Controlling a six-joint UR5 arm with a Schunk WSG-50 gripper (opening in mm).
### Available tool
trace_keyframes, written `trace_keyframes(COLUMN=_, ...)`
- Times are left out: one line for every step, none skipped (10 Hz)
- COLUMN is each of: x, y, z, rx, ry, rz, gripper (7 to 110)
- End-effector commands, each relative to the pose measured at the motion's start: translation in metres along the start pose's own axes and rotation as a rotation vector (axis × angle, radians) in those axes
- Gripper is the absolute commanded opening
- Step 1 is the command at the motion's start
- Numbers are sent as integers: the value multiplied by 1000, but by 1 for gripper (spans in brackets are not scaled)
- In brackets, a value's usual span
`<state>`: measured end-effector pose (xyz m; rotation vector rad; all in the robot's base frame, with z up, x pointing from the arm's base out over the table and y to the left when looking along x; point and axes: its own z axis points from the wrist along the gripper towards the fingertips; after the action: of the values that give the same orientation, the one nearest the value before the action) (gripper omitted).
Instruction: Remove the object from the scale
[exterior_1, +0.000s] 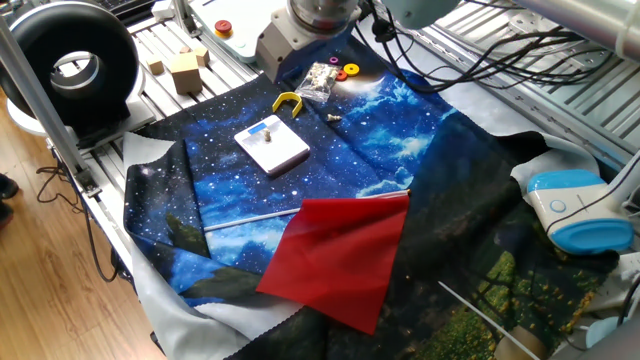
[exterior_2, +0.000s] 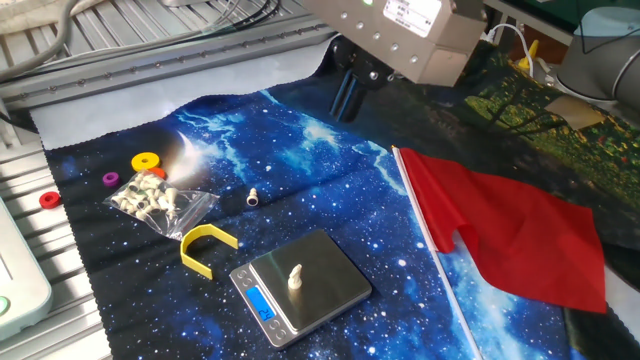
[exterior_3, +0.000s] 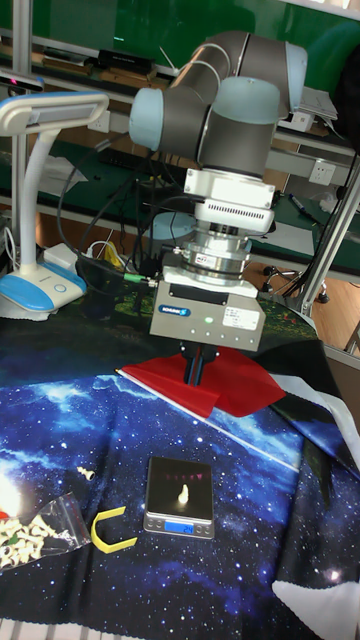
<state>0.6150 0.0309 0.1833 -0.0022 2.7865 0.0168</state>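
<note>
In one fixed view, the chess piece is standing upright on the scale (exterior_1: 272, 146). In the other fixed view, the gripper (exterior_2: 349, 92) is hanging well apart with fingers nearly together, empty. In the tall view, the chess piece is looking light, stiff and slippery; pinching its vertical body seems best.

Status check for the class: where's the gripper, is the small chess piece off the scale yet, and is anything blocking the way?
Gripper above the cloth, apart from the scale, holding nothing. Object upright on the scale. Approach clear; yellow U-piece sits beside the scale.
</note>
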Motion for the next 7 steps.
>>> trace_keyframes(x=7, y=-4, z=6, rx=-21, ry=-1, rz=18, gripper=7)
trace_keyframes(x=8, y=-5, z=9, rx=-33, ry=-10, rz=18, gripper=7)
trace_keyframes(x=6, y=-3, z=9, rx=-38, ry=-19, rz=19, gripper=7)
trace_keyframes(x=2, y=-4, z=9, rx=-34, ry=-34, rz=19, gripper=7)
trace_keyframes(x=-2, y=-5, z=9, rx=-33, ry=-50, rz=28, gripper=7)
trace_keyframes(x=-4, y=-12, z=9, rx=-7, ry=-57, rz=46, gripper=7)
trace_keyframes(x=-3, y=-20, z=9, rx=27, ry=-54, rz=71, gripper=7)
